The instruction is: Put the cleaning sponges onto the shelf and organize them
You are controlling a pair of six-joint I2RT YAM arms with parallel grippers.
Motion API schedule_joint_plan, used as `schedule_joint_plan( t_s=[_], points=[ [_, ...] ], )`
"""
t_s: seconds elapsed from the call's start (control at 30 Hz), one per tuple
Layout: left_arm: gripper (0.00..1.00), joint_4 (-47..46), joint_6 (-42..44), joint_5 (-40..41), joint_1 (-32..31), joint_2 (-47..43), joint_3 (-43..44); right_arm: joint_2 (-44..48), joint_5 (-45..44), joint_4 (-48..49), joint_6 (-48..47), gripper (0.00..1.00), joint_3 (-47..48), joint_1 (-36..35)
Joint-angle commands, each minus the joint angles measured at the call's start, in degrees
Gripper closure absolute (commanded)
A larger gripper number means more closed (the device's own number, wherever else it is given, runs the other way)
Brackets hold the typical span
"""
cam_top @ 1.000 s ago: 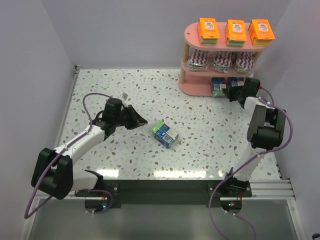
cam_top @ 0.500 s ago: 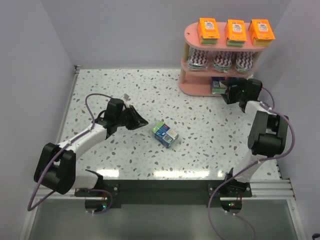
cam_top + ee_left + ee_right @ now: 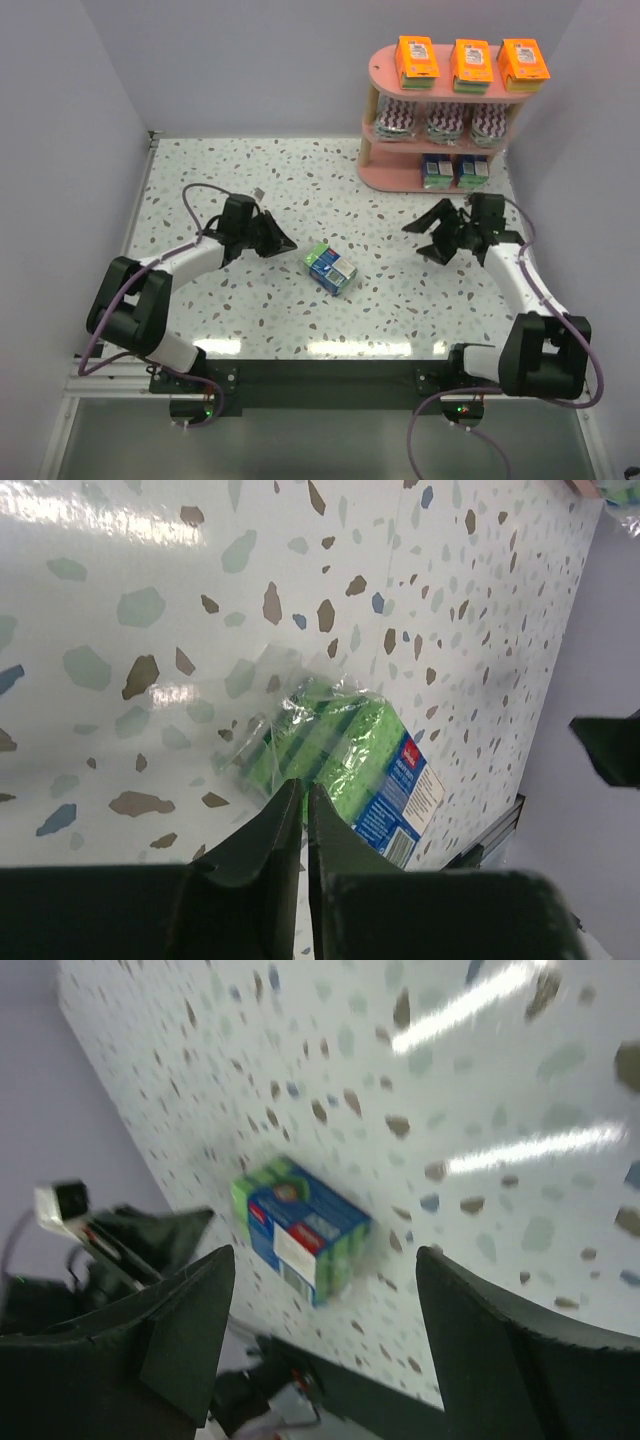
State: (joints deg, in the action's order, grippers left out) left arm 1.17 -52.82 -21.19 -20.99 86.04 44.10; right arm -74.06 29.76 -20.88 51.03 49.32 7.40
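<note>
The left pincer (image 3: 287,243) has its jaws drawn almost together, only a thin slit between them in the left wrist view (image 3: 303,792), and nothing shows in that slit. Its tips point right at the loose blue-green pack (image 3: 332,268), close to the pack's clear wrap; whether they touch the wrap cannot be told. The right pincer (image 3: 428,241) stands wide apart and holds nothing. It faces left toward the same pack (image 3: 300,1230) from well away on the right.

That pack lies tilted near the middle of the table (image 3: 220,180), a white glossy top speckled with brown, grey and blue chips. Pale lilac walls (image 3: 250,60) close in the far, left and right sides, and a black rail (image 3: 330,375) runs along the near edge.

The shelf (image 3: 400,180) stands at the far right corner. Its top board carries three orange packs (image 3: 471,62) in a row, the middle board three zigzag packs (image 3: 443,122) side by side, and the bottom board two blue-green boxes (image 3: 454,170) next to each other toward its right half.

The left arm reaches from its near-left base far and rightward, forearm low over the table. The right arm runs from its near-right base up the right side, then bends left at the wrist, near the shelf's front
</note>
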Motion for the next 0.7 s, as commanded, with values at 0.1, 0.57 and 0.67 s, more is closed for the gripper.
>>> schedule_joint_plan(
  t_s=[0.1, 0.57, 0.67],
  points=[
    [0.97, -5.8, 6.1, 1.0, 1.7, 3.5, 4.7, 11.5, -0.3, -10.9, -2.4, 0.23, -9.1, -15.8],
    [1.0, -11.4, 6.6, -4.8, 0.2, 9.6, 3.1, 3.4, -10.0, 3.2, 10.8, 0.23, -8.8, -34.1],
    [1.0, -13.8, 5.0, -4.9, -1.9, 9.1, 0.4, -2.0, -12.4, 6.4, 12.4, 0.23, -6.7, -37.4]
  ],
)
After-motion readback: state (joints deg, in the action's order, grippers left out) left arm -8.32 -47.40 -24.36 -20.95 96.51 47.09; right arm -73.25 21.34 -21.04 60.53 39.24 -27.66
